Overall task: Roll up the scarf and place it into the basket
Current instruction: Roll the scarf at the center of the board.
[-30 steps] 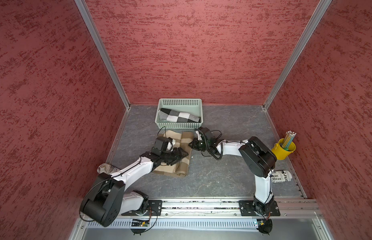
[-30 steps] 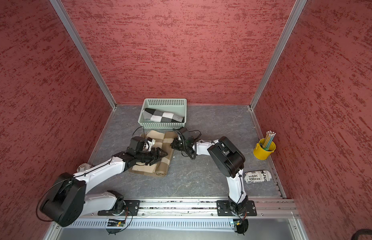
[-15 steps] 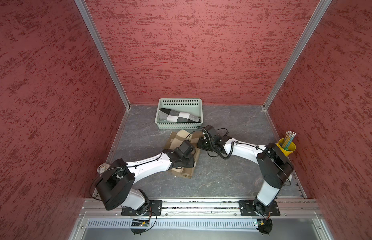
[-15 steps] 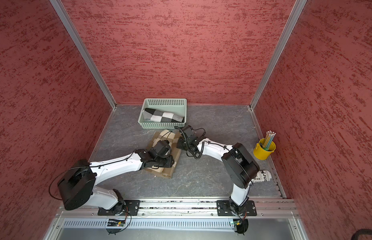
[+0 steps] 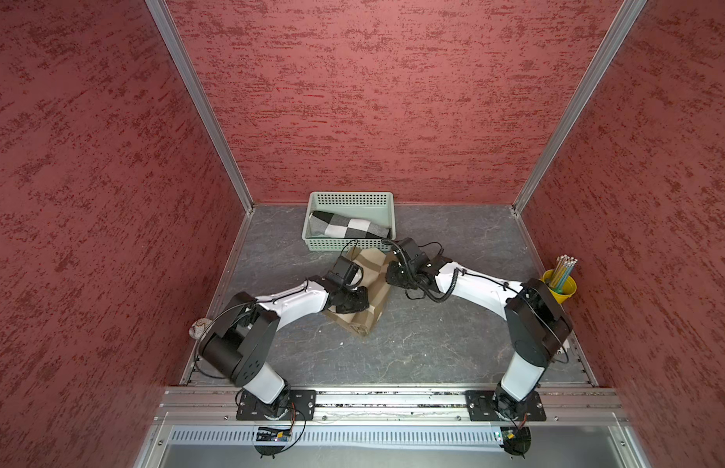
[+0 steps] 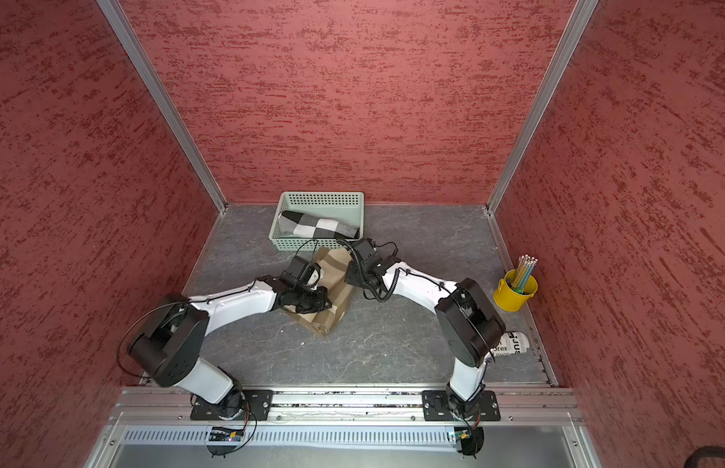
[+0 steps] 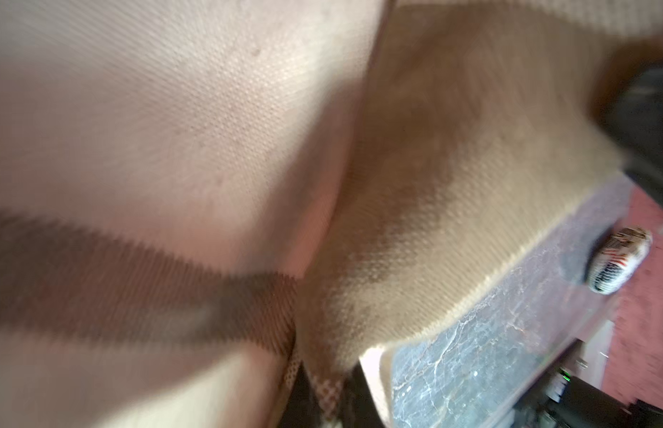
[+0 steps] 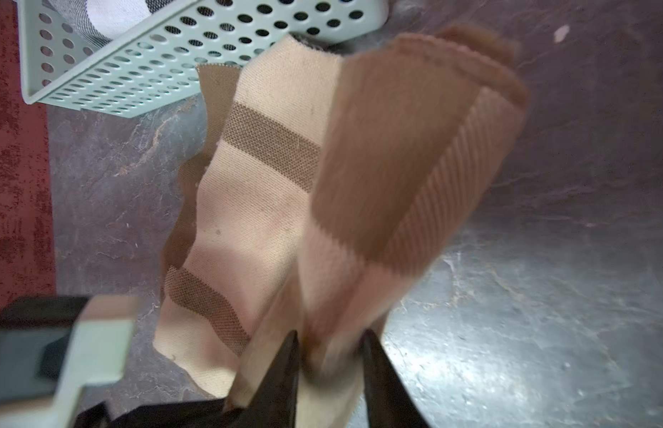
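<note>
Before basket (image 5: 348,245) | left fingers (image 7: 298,402) pinch scarf (image 5: 377,291) | right fingers (image 8: 282,370) straddle it — grip unclear

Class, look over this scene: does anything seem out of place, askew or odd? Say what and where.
The tan scarf lies askew, only partly rolled, on the table near the basket, which already holds a checked cloth. A small pale wad sits by the left wall.

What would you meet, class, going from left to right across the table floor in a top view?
Small pale crumpled ball → tan and brown scarf → yellow bucket of pencils. The mint-green basket is left out, since it overlaps the scarf.
</note>
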